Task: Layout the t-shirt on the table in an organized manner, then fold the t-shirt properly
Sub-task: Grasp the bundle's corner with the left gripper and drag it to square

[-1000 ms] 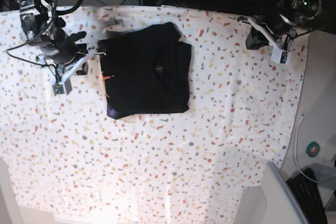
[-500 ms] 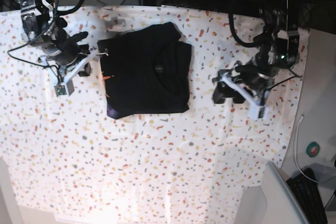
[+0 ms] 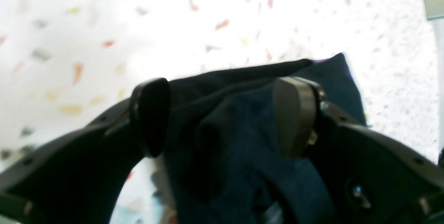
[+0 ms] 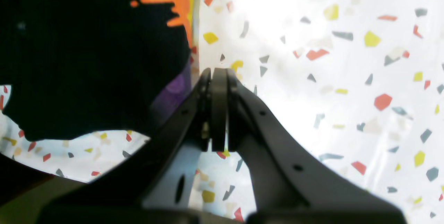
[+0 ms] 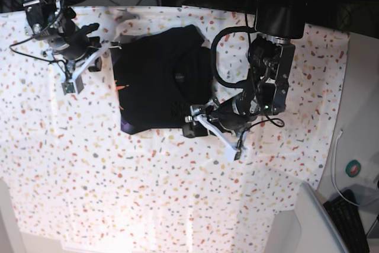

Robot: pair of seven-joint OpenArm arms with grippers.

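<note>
the t-shirt [image 5: 163,81] lies folded into a compact dark block on the far central part of the speckled table [image 5: 177,194], with an orange mark and a purple patch showing along its edge nearest the right arm. the left gripper [image 5: 198,124] sits at the shirt's near corner on the opposite side, jaws spread wide with a fold of the dark fabric lying between the two pads [image 3: 293,116], straddling the cloth rather than pinching it. the right gripper [image 4: 218,78] is clenched with nothing between its jaws, just beside the shirt's edge near the purple patch, over bare table.
</note>
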